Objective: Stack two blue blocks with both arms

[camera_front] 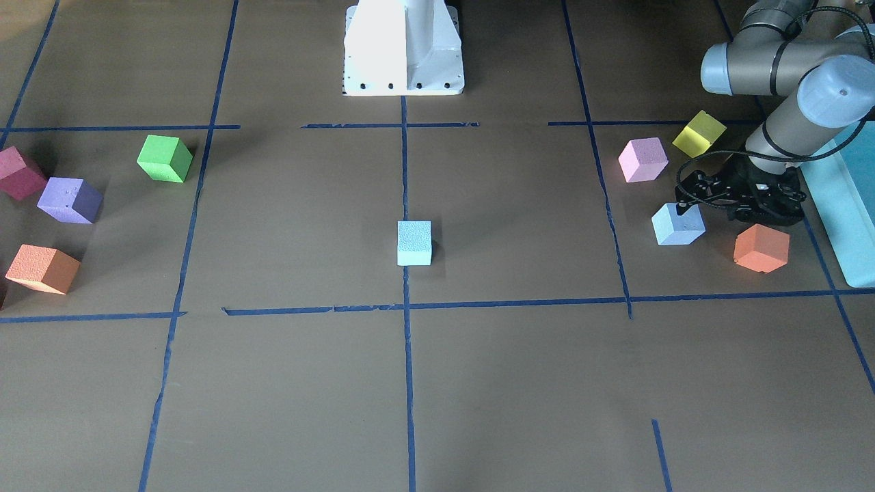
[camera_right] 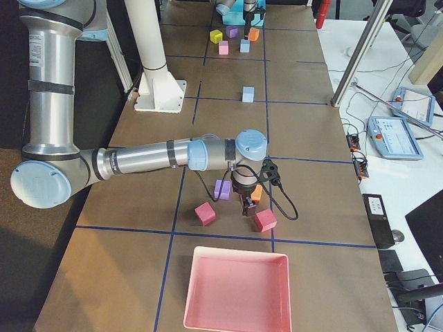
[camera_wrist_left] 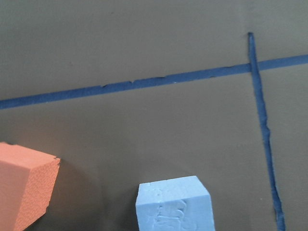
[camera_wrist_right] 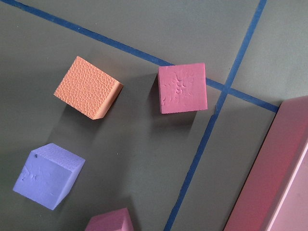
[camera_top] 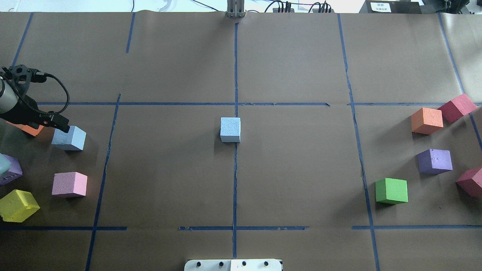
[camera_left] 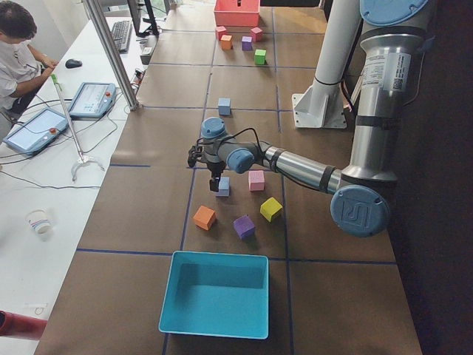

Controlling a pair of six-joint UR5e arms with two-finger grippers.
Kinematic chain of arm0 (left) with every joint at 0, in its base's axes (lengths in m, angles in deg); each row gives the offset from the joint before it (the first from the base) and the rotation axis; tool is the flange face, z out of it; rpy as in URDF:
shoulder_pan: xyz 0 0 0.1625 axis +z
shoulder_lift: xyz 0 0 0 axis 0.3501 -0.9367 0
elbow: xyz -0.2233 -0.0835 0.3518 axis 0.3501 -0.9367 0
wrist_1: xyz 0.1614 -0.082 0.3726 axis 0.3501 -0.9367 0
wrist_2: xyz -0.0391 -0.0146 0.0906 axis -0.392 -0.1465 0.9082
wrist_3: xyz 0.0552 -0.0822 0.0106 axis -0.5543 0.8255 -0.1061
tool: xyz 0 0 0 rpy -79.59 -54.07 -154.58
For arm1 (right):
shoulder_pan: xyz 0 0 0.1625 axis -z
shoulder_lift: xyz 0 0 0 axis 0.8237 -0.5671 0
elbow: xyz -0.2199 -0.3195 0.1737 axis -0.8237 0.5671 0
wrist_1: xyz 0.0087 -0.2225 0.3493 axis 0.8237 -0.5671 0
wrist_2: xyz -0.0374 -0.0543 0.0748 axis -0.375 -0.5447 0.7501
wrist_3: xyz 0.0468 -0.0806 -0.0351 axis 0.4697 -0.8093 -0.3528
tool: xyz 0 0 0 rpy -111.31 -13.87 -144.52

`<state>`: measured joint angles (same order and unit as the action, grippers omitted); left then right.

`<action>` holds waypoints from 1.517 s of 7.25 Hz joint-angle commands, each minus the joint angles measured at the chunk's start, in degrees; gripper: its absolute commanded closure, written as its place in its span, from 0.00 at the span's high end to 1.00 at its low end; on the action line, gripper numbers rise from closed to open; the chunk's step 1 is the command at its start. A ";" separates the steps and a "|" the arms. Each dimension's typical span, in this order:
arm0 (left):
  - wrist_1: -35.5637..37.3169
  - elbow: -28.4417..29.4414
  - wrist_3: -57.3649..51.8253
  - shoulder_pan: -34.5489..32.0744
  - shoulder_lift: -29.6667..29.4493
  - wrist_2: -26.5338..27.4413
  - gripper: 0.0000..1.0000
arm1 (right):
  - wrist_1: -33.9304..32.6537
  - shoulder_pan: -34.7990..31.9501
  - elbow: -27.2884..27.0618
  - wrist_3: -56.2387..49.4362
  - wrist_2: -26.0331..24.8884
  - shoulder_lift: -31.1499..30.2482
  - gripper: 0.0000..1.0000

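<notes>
One pale blue block [camera_front: 414, 242] sits alone at the table's centre, on the middle tape line [camera_top: 230, 129]. The second blue block [camera_front: 678, 223] lies on the robot's left side [camera_top: 69, 138] and fills the bottom of the left wrist view [camera_wrist_left: 173, 204]. My left gripper [camera_front: 762, 215] hangs low just beside and above this block, on its outer side [camera_top: 60, 124]. Its jaws look apart and hold nothing. My right gripper [camera_right: 246, 206] shows only in the exterior right view, high over the coloured cubes at the near end. I cannot tell if it is open.
An orange cube [camera_front: 761, 247], a pink cube [camera_front: 642, 159], a yellow cube [camera_front: 698, 133] and a teal box [camera_front: 844, 205] crowd the left gripper. Green [camera_front: 165, 158], purple [camera_front: 69, 200], orange [camera_front: 42, 268] and crimson [camera_front: 19, 172] cubes lie on the robot's right, near a pink tray [camera_right: 237, 287].
</notes>
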<state>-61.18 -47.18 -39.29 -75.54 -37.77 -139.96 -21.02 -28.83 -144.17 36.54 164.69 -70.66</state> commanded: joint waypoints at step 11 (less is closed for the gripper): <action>-3.41 2.67 9.78 5.65 -5.38 0.12 0.07 | 0.07 0.00 -0.04 -0.28 0.00 -0.22 1.00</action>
<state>-66.94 -42.09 -29.87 -69.85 -40.39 -139.90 -20.95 -28.83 -144.17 36.18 164.69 -70.83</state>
